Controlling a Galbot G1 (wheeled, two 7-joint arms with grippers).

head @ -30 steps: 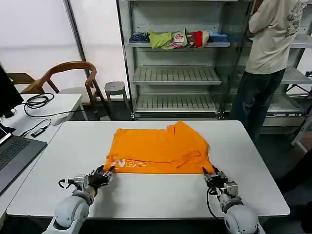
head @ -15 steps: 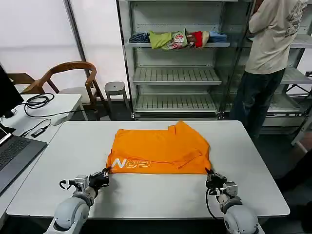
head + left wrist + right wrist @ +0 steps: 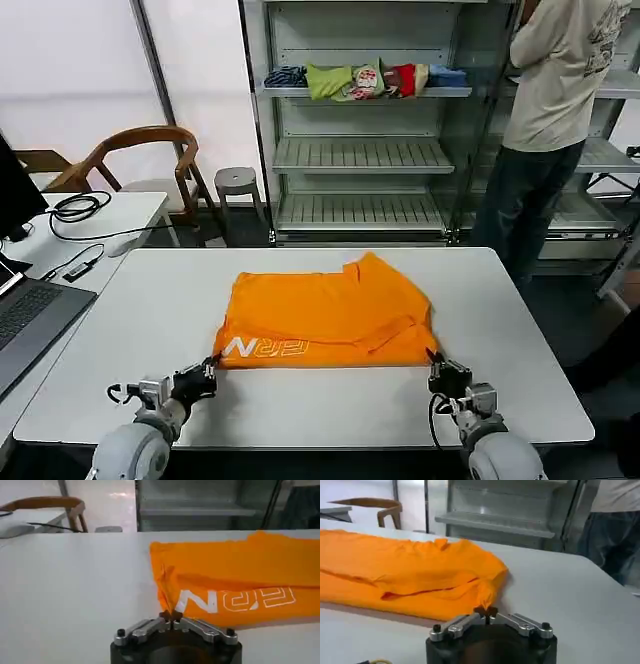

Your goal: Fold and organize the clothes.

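orange t-shirt [image 3: 325, 320] flat, near corners pinched by left end effector [image 3: 208, 372], right end effector [image 3: 437, 366]

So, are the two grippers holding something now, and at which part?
Yes. The left gripper pinches the near left corner of the orange T-shirt, beside the white lettering. The right gripper pinches its near right corner.

White table [image 3: 520, 300]: beneath both pincers. Metal shelving [image 3: 360, 155]: far beyond the pincers, past the table. Multicoloured folded garments [image 3: 365, 80]: on an upper shelf. Wooden chair [image 3: 140, 155], grey stool [image 3: 236, 182]: beyond the left pincer. Laptop [image 3: 30, 325], black cables [image 3: 75, 208]: side desk, outboard of the left pincer.
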